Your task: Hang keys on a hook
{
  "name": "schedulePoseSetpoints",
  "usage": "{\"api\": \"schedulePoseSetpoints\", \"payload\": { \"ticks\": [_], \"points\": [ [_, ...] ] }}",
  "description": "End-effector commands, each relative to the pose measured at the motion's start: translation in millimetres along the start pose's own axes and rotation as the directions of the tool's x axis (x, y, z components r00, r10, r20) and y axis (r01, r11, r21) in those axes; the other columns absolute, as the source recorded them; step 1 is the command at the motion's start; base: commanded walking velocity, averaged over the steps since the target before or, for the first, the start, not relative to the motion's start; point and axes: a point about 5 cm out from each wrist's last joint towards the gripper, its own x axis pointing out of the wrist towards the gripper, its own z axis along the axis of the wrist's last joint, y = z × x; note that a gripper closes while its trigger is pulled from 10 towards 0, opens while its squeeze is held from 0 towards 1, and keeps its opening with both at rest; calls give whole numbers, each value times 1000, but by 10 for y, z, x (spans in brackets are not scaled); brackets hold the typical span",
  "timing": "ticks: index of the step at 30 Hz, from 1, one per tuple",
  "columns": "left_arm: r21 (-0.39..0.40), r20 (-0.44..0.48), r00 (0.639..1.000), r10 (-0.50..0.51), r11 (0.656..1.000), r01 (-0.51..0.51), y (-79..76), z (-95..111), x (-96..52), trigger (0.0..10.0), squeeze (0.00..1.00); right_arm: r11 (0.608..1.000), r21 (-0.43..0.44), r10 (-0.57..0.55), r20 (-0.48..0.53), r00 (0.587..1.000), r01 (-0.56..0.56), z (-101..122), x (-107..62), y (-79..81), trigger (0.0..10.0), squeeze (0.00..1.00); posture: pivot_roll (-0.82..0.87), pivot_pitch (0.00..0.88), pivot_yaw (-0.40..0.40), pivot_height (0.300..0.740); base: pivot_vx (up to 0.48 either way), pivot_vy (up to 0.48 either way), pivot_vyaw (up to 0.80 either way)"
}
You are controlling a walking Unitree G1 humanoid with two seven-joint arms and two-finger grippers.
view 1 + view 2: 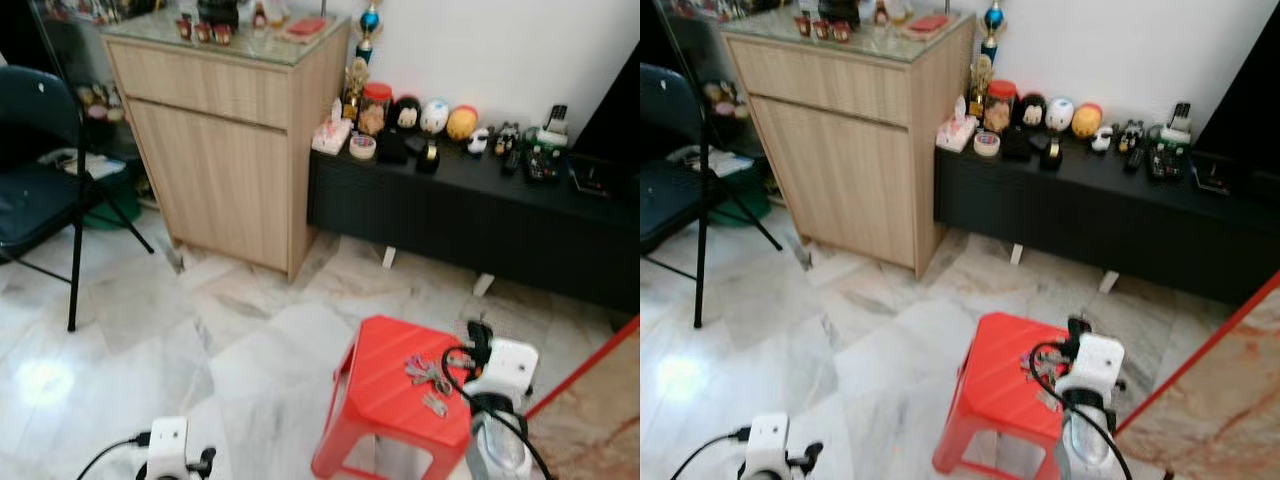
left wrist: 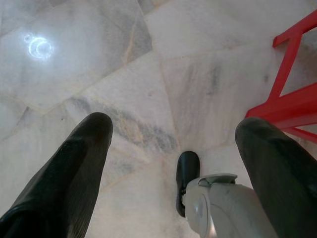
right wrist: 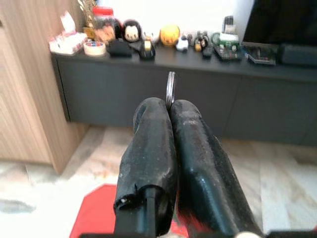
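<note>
The right gripper (image 3: 169,106) has its two black fingers squeezed tight together, and a thin silver key ring (image 3: 170,88) sticks up from between the tips. It sits over the red plastic stool (image 1: 375,390), where the bunch of keys (image 1: 428,377) shows just beside the arm's white wrist. The left gripper (image 2: 173,134) hangs low over the marble floor (image 2: 163,64) with its fingers spread wide apart and nothing between them, near a leg of the stool.
</note>
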Motion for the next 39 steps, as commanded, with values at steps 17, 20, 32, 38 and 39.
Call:
{"api": "schedulePoseSetpoints", "payload": {
  "ticks": [17, 20, 32, 38, 39],
  "points": [
    [80, -35, 999, 9, 997, -6, -24, -89, -22, 10000, 0, 967, 175, -178, -49, 983, 184, 326, -18, -71, 10000, 0, 75, 0, -106, 740, 0, -71, 0],
    [75, -40, 999, 12, 997, -9, -16, -106, -28, 10000, 0, 962, 186, -189, -72, 979, 199, 307, -39, -75, 10000, 0, 74, 0, -106, 740, 0, -420, 0],
    [89, -82, 996, 16, 996, -9, 21, -194, -52, 10000, 0, 957, 225, -165, -103, 981, 185, 345, -31, -12, 10000, 0, 81, 0, -109, 740, 0, -419, -355],
    [88, -87, 996, 19, 996, -11, 22, -200, -53, 10000, 0, 958, 224, -160, -102, 982, 179, 367, -21, -10, 10000, 0, 81, 0, -108, 740, 0, -416, 0],
    [88, -88, 996, 19, 996, -11, 21, -200, -53, 10000, 0, 958, 224, -160, -101, 982, 179, 372, -18, -9, 10000, 0, 81, 0, -108, 740, 0, -409, 0]
  ]
}}
